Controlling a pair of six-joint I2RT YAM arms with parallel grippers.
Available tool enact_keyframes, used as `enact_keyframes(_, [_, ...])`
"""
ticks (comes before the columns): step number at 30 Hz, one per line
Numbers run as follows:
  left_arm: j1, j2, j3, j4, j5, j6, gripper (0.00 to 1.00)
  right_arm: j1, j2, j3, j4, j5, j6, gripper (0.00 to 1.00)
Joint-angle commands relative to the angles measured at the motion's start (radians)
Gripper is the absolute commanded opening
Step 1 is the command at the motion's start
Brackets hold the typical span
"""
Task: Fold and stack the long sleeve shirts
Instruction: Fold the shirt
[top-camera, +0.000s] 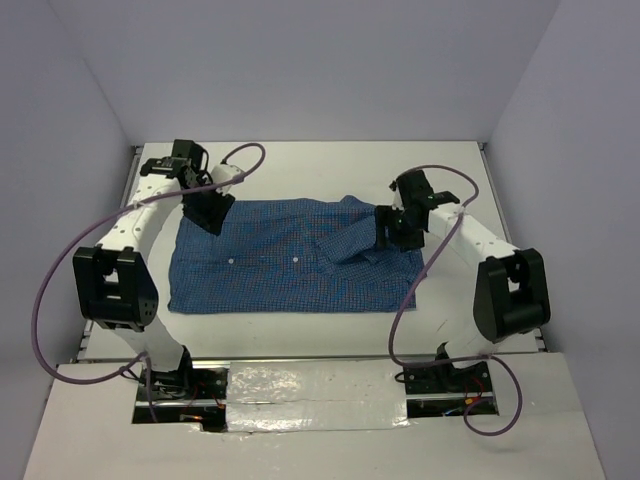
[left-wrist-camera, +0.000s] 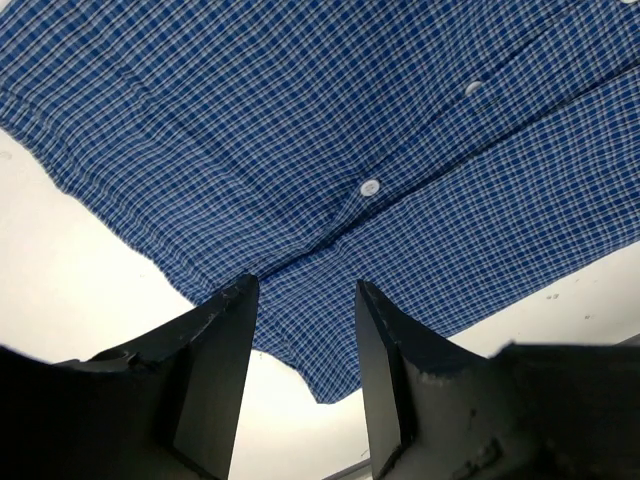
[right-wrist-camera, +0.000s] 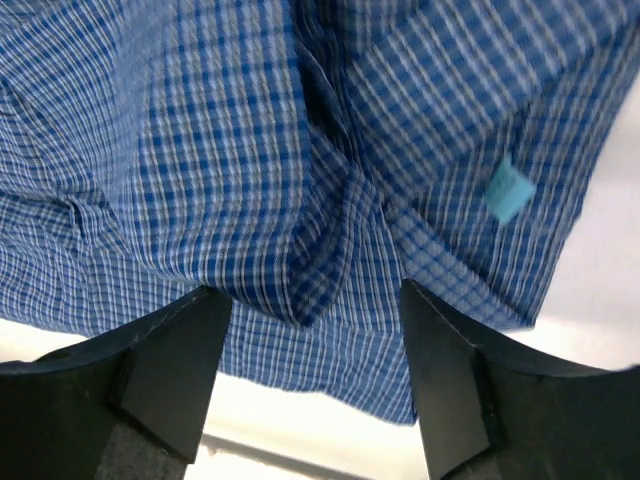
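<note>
A blue finely checked long sleeve shirt (top-camera: 290, 260) lies spread on the white table, with small white buttons along its middle and its collar bunched at the right. My left gripper (top-camera: 212, 212) hovers open over the shirt's far left corner; in the left wrist view its fingers (left-wrist-camera: 225, 340) frame the shirt's hem (left-wrist-camera: 330, 330) and a white button (left-wrist-camera: 371, 187). My right gripper (top-camera: 392, 232) is open over the rumpled collar; the right wrist view shows a raised fold of cloth (right-wrist-camera: 310, 270) between its fingers (right-wrist-camera: 440, 340) and a light blue tag (right-wrist-camera: 508, 190).
White walls enclose the table on three sides. A metal rail (top-camera: 130, 200) runs along the left edge and another along the right edge (top-camera: 490, 180). Purple cables (top-camera: 60, 290) loop from both arms. Bare table (top-camera: 300, 165) lies behind the shirt.
</note>
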Motion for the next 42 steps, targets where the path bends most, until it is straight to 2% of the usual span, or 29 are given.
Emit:
enact_keyframes(1, [-0.018,0.014,0.034,-0.014,0.009,0.003,0.56,0.014,0.024,0.085,0.065,-0.02,-0.081,0.74])
enact_keyframes(3, [-0.051,0.015,0.048,-0.017,0.016,0.022,0.56,0.018,0.062,0.109,0.073,-0.015,-0.085,0.66])
enact_keyframes(4, [-0.061,0.014,0.053,-0.014,0.02,0.028,0.56,0.024,0.073,0.14,0.072,-0.01,-0.083,0.5])
enact_keyframes(5, [-0.092,0.012,0.065,-0.012,0.018,0.048,0.56,0.026,0.086,0.155,0.07,-0.004,-0.075,0.3])
enact_keyframes(9, [-0.182,0.014,0.107,-0.012,-0.02,0.137,0.56,0.041,0.103,0.234,0.082,-0.075,-0.065,0.02])
enact_keyframes(14, [-0.301,0.047,0.166,-0.014,-0.066,0.236,0.56,0.04,0.197,0.367,0.044,-0.115,-0.006,0.0])
enact_keyframes(17, [-0.347,0.073,0.179,0.015,-0.045,0.258,0.56,0.022,0.36,0.529,-0.043,-0.107,0.038,0.15])
enact_keyframes(18, [-0.356,0.078,0.177,0.046,-0.045,0.258,0.56,0.018,0.398,0.613,-0.063,-0.101,0.046,0.37])
enact_keyframes(20, [-0.39,0.095,0.176,0.078,-0.049,0.25,0.56,0.014,0.492,0.697,-0.117,-0.09,0.066,0.64])
enact_keyframes(23, [-0.405,0.106,0.165,0.123,-0.027,0.235,0.57,0.009,0.586,0.859,-0.17,-0.06,0.076,0.78])
enact_keyframes(26, [-0.408,0.103,0.131,0.189,0.006,0.206,0.57,-0.015,0.617,0.99,-0.23,-0.067,0.049,0.8])
enact_keyframes(28, [-0.419,0.101,0.101,0.244,0.0,0.198,0.57,-0.046,0.553,0.975,-0.214,-0.073,0.034,0.8])
enact_keyframes(31, [-0.423,0.107,0.065,0.352,0.012,0.143,0.57,-0.118,0.402,0.777,-0.099,-0.121,0.064,0.77])
enact_keyframes(32, [-0.423,0.121,0.064,0.376,0.024,0.097,0.57,-0.158,0.368,0.645,-0.059,-0.145,0.098,0.74])
enact_keyframes(34, [-0.423,0.139,0.074,0.423,0.036,0.051,0.57,-0.19,0.308,0.492,0.032,-0.231,0.125,0.72])
enact_keyframes(37, [-0.423,0.165,0.074,0.498,0.044,-0.021,0.57,-0.195,0.327,0.444,0.024,-0.242,0.116,0.73])
enact_keyframes(42, [-0.427,0.201,0.102,0.492,0.055,-0.034,0.57,-0.195,0.357,0.38,0.072,-0.273,0.109,0.77])
